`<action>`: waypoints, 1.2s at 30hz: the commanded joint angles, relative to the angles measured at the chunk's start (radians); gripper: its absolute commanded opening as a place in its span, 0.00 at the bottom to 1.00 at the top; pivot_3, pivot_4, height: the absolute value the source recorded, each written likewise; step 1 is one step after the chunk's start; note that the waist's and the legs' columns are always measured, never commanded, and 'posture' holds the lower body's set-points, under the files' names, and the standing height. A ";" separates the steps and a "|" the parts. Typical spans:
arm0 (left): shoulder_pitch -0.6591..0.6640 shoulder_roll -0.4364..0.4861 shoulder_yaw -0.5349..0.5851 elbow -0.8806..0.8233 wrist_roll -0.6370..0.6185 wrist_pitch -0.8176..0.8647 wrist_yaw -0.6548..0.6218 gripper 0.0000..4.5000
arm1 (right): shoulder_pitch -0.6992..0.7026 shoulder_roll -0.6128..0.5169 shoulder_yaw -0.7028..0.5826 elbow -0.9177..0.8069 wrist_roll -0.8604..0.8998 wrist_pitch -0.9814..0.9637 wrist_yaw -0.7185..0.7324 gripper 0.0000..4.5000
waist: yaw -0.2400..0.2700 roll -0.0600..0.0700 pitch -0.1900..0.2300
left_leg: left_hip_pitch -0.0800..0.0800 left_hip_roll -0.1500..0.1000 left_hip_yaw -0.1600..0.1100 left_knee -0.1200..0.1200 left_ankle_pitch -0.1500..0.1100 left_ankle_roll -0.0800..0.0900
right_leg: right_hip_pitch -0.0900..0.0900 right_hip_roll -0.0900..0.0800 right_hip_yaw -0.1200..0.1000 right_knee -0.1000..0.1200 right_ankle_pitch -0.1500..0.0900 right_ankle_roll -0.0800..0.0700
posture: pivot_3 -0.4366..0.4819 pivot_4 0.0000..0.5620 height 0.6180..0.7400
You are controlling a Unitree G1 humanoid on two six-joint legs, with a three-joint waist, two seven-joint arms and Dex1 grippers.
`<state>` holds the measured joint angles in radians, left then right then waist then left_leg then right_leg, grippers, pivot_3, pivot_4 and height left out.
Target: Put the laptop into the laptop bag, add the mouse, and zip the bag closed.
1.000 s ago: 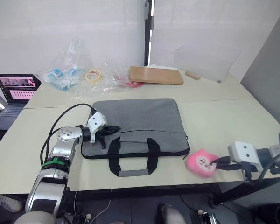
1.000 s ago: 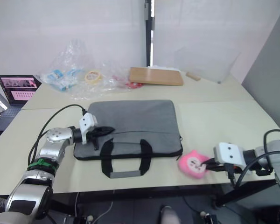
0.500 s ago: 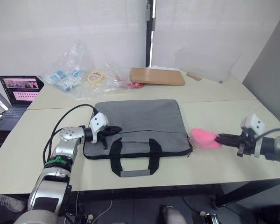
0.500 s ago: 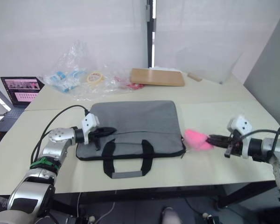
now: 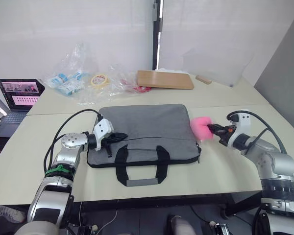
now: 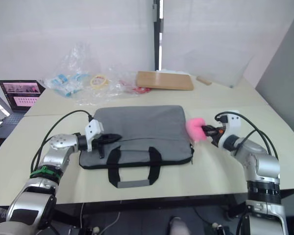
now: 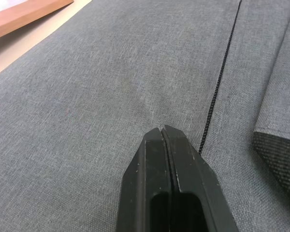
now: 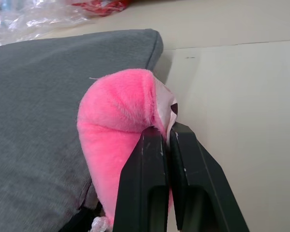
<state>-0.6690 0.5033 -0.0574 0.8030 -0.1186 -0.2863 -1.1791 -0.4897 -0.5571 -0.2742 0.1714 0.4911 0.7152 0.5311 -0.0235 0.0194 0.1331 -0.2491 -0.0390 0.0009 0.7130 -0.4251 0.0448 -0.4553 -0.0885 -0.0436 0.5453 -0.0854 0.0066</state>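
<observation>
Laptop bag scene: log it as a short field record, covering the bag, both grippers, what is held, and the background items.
laptop bag: flat on the table, handles toward the robot
left gripper: fingers shut, tips resting on the bag's left end by the black zip line
right gripper: fingers shut on the pink plush
pink plush: held at the bag's right edge, partly over the grey fabric
far side of table: wooden board, tape roll, plastic bags
dark laptop: open, screen lit, at the far left
</observation>
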 commanded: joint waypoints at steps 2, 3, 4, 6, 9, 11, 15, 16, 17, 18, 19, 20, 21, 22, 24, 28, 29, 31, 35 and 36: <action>0.090 0.013 -0.058 0.067 0.058 0.041 -0.040 0.00 | -0.082 0.041 -0.080 0.027 0.007 -0.001 -0.130 0.00 | -0.007 0.000 0.000 | 0.000 0.000 0.000 0.000 0.000 0.000 | 0.000 0.000 0.000 0.000 0.000 0.000 | 0.48 0.27 1.00; 0.092 0.014 -0.058 0.065 0.057 0.042 -0.041 0.00 | -0.090 0.052 -0.089 0.033 0.011 0.005 -0.151 0.00 | -0.008 0.000 0.000 | 0.000 0.000 0.000 0.000 0.000 0.000 | 0.000 0.000 0.000 0.000 0.000 0.000 | 0.48 0.27 1.00; 0.094 0.014 -0.058 0.063 0.056 0.041 -0.042 0.00 | -0.095 0.062 -0.097 0.036 0.016 0.008 -0.167 0.00 | -0.009 0.000 0.000 | 0.000 0.000 0.000 0.000 0.000 0.000 | 0.000 0.000 0.000 0.000 0.000 0.000 | 0.48 0.27 1.00; 0.099 0.013 -0.058 0.059 0.055 0.042 -0.043 0.00 | -0.100 0.072 -0.099 0.041 0.011 0.001 -0.184 0.00 | -0.011 0.001 0.000 | 0.000 0.000 0.000 -0.001 0.000 0.000 | 0.000 0.000 0.000 0.000 0.000 0.000 | 0.48 0.27 1.00; 0.108 0.015 -0.057 0.044 0.050 0.045 -0.046 0.00 | -0.115 0.085 -0.111 0.063 0.009 -0.018 -0.215 0.00 | -0.016 0.001 -0.001 | 0.000 0.000 0.000 -0.001 0.000 0.001 | 0.000 0.000 0.000 -0.001 0.000 0.000 | 0.48 0.27 1.00; 0.112 0.016 -0.057 0.039 0.050 0.046 -0.046 0.00 | -0.127 0.089 -0.113 0.084 0.005 -0.040 -0.220 0.00 | -0.019 0.001 -0.001 | 0.000 0.000 0.000 -0.001 -0.001 0.001 | 0.000 0.000 0.001 -0.001 0.000 0.000 | 0.48 0.27 1.00; 0.116 0.016 -0.055 0.034 0.048 0.049 -0.046 0.00 | -0.139 0.093 -0.118 0.102 0.008 -0.048 -0.225 0.00 | -0.019 0.001 -0.001 | 0.000 0.000 0.000 -0.001 -0.001 0.002 | 0.000 0.000 0.000 -0.001 0.000 0.001 | 0.48 0.27 1.00; 0.116 0.016 -0.055 0.035 0.048 0.048 -0.046 0.00 | -0.144 0.095 -0.121 0.110 0.011 -0.050 -0.227 0.00 | -0.020 0.001 -0.001 | 0.000 0.000 0.000 -0.001 -0.001 0.002 | 0.000 0.000 0.000 -0.001 0.000 0.001 | 0.48 0.27 1.00; 0.120 0.016 -0.044 0.024 0.032 0.056 -0.050 0.00 | -0.122 0.087 -0.089 0.083 0.022 -0.017 -0.179 0.00 | -0.020 0.001 -0.001 | 0.000 0.000 0.000 -0.001 -0.001 0.003 | 0.000 0.000 0.000 -0.001 0.000 0.001 | 0.48 0.27 1.00; 0.124 0.016 -0.032 0.007 0.013 0.069 -0.057 0.00 | -0.095 0.076 -0.054 0.052 0.026 0.005 -0.128 0.00 | -0.021 0.001 -0.001 | 0.000 0.000 0.001 -0.001 -0.001 0.003 | 0.000 0.000 0.001 -0.002 0.000 0.001 | 0.48 0.27 1.00; 0.127 0.016 -0.019 -0.013 -0.007 0.085 -0.063 0.00 | -0.075 0.070 -0.037 0.033 0.027 0.016 -0.101 0.00 | -0.022 0.001 -0.001 | 0.000 0.000 0.001 -0.001 -0.002 0.003 | 0.000 0.000 0.001 -0.002 0.000 0.001 | 0.48 0.27 1.00; 0.131 0.019 0.000 -0.044 -0.033 0.102 -0.061 0.00 | -0.053 0.055 -0.028 0.013 0.029 0.018 -0.064 0.08 | -0.023 0.001 -0.001 | 0.000 0.000 0.001 -0.001 -0.002 0.003 | 0.000 0.000 0.000 -0.002 0.000 0.001 | 0.48 0.27 1.00; 0.135 0.023 0.012 -0.066 -0.048 0.114 -0.058 0.00 | -0.045 0.047 -0.033 0.007 0.031 0.016 -0.051 0.15 | -0.022 0.001 -0.001 | 0.000 0.001 0.001 -0.001 -0.002 0.004 | 0.000 0.001 0.000 -0.002 -0.001 0.002 | 0.48 0.27 1.00; 0.140 0.026 0.025 -0.090 -0.060 0.122 -0.049 0.00 | -0.037 0.035 -0.036 0.003 0.028 0.010 -0.038 0.21 | -0.023 0.001 -0.001 | -0.001 0.001 0.000 -0.002 -0.002 0.004 | -0.001 0.001 0.000 -0.002 -0.001 0.002 | 0.48 0.27 1.00; 0.157 0.031 0.059 -0.150 -0.097 0.170 -0.028 0.12 | -0.001 -0.013 -0.002 -0.014 -0.009 -0.042 0.029 0.37 | -0.022 0.001 -0.001 | -0.003 0.000 0.001 -0.002 -0.002 0.004 | -0.003 0.001 0.000 -0.003 -0.001 0.003 | 0.48 0.27 1.00; 0.221 0.062 0.140 -0.322 -0.172 0.279 0.032 0.41 | 0.050 -0.093 0.001 -0.016 -0.057 -0.168 0.117 0.68 | -0.024 0.001 0.000 | -0.004 0.000 0.000 -0.003 -0.003 0.004 | -0.004 0.001 -0.001 -0.005 -0.002 0.003 | 0.48 0.27 1.00; 0.245 0.072 0.168 -0.376 -0.197 0.313 0.054 0.46 | 0.058 -0.111 -0.006 -0.016 -0.064 -0.211 0.144 0.75 | -0.025 0.001 0.001 | -0.005 0.000 0.000 -0.003 -0.003 0.004 | -0.005 0.001 -0.001 -0.005 -0.002 0.003 | 0.48 0.27 1.00; 0.304 0.095 0.230 -0.491 -0.250 0.384 0.103 0.63 | 0.073 -0.149 -0.014 -0.013 -0.080 -0.314 0.209 0.90 | -0.025 0.000 0.005 | -0.006 0.000 0.000 -0.003 -0.003 0.003 | -0.006 0.001 -0.001 -0.004 -0.002 0.004 | 0.48 0.27 1.00; 0.409 0.172 0.350 -0.637 -0.301 0.467 0.167 0.93 | 0.069 -0.233 -0.020 0.032 -0.105 -0.491 0.349 1.00 | -0.022 -0.005 0.008 | -0.010 -0.001 0.000 -0.003 -0.001 0.000 | -0.013 0.001 -0.002 -0.003 -0.002 0.003 | 0.48 0.27 1.00; 0.429 0.202 0.390 -0.641 -0.306 0.476 0.177 1.00 | 0.062 -0.266 -0.014 0.059 -0.124 -0.548 0.389 1.00 | -0.022 -0.007 0.010 | -0.010 -0.001 0.000 -0.003 0.000 -0.001 | -0.015 0.001 -0.003 -0.002 -0.002 0.003 | 0.48 0.27 1.00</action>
<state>-0.2498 0.6528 0.2424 0.2057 -0.3966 0.1741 -1.0282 -0.4116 -0.7724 -0.2604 0.2176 0.3874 0.2681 0.8543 -0.0459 0.0129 0.1427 -0.2597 -0.0430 0.0009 0.7105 -0.4248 0.0427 -0.4725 -0.0878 -0.0465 0.5439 -0.0870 0.0092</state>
